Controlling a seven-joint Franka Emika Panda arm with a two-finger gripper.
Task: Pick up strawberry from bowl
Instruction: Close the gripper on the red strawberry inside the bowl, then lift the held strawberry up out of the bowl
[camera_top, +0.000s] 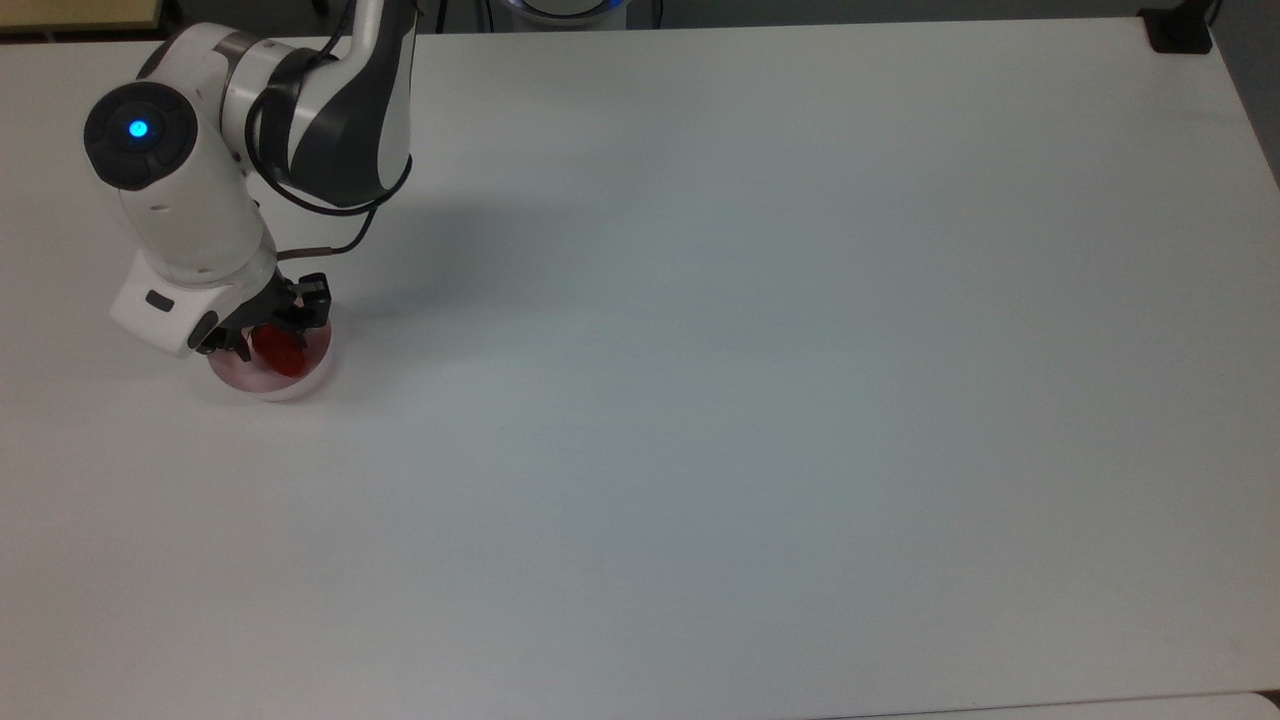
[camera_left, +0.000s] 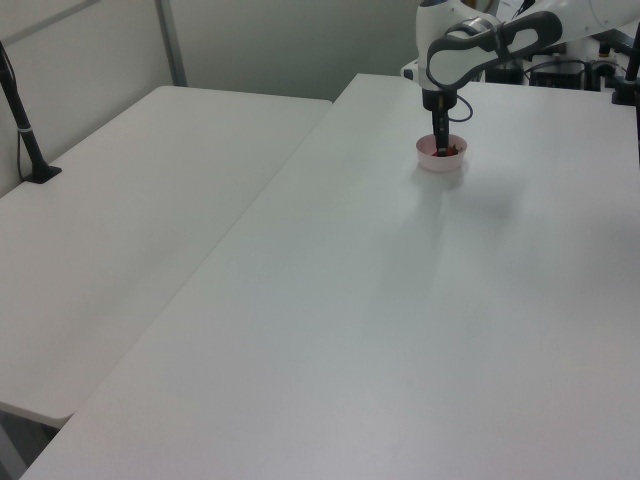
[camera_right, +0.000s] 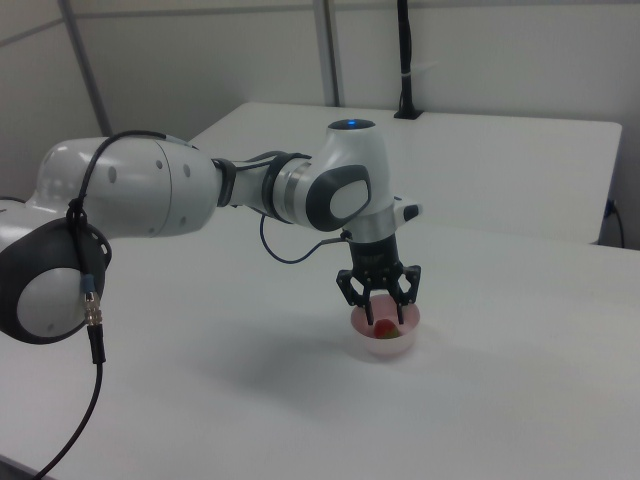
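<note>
Tool (camera_right: 380, 303): hanging point-down from the wrist, directly over the bowl; fingers are standing spread, one on each side of the strawberry, tips at about rim level in the right view. Nothing is being pinched as far as the right view shows.
Tool, top view (camera_top: 268, 328): sitting over the far-left part of the bowl, partly covering the fruit.
Tool, left view (camera_left: 440, 143): reading as one dark vertical bar reaching down into the bowl.
Strawberry (camera_right: 384, 326): lying inside the bowl, on its floor, between and just below the fingertips; red body showing, stem end not clear. Top view (camera_top: 281, 351): lying slantwise, near the middle of the bowl.
Bowl (camera_right: 385, 345): pale pink, upright, sitting on the tabletop, apart from anything else.
Tabletop (camera_top: 760, 360): white, carrying the bowl near the top view's left edge.
Arm (camera_right: 200, 195): reaching in from the right view's left.
Handling, judged: fruit is looking light, glossy and so likely slippery, tapering; soft if real, so a light squeeze is called for.
Hold, judged: across the widest part of the red body, fingers closing on its short axis, away from the stem and tip.
Risk, judged: bowl is looking light and may be shifting or lifting if a finger is catching the rim.
</note>
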